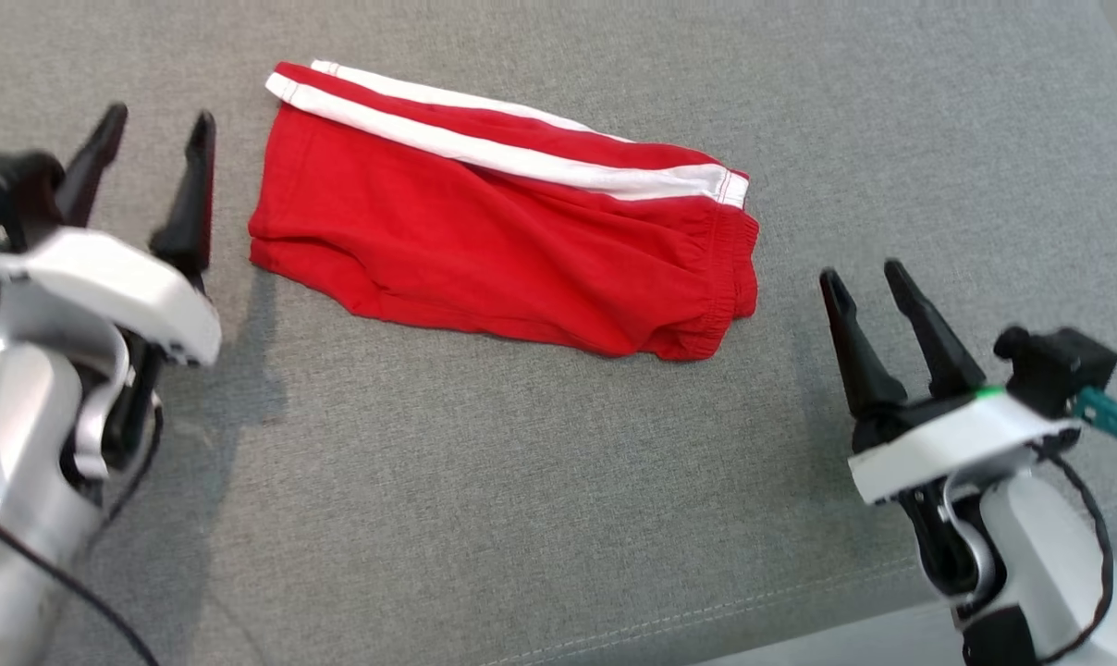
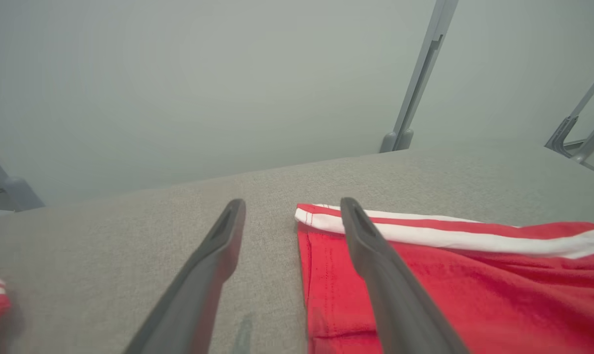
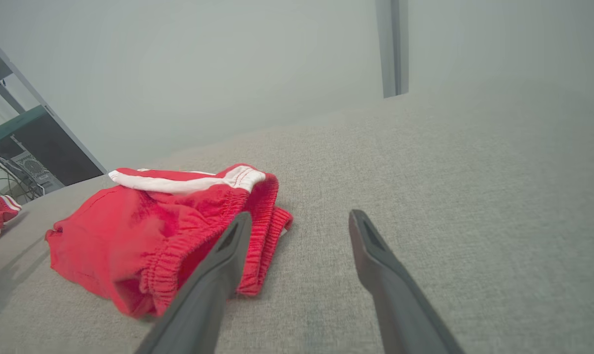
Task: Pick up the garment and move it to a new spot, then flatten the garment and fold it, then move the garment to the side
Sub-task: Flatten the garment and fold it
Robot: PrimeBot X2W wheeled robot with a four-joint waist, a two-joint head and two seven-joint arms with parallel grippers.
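Red shorts (image 1: 503, 250) with white side stripes lie folded on grey fabric worktop (image 1: 521, 481). At leg hem, left end effector (image 1: 161, 116): spread, empty. Near waistband, right end effector (image 1: 862, 273): spread, empty.

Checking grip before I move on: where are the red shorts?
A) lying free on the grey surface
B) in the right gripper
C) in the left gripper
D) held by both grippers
A: the red shorts lie on the grey surface, left gripper and right gripper open beside them, empty.
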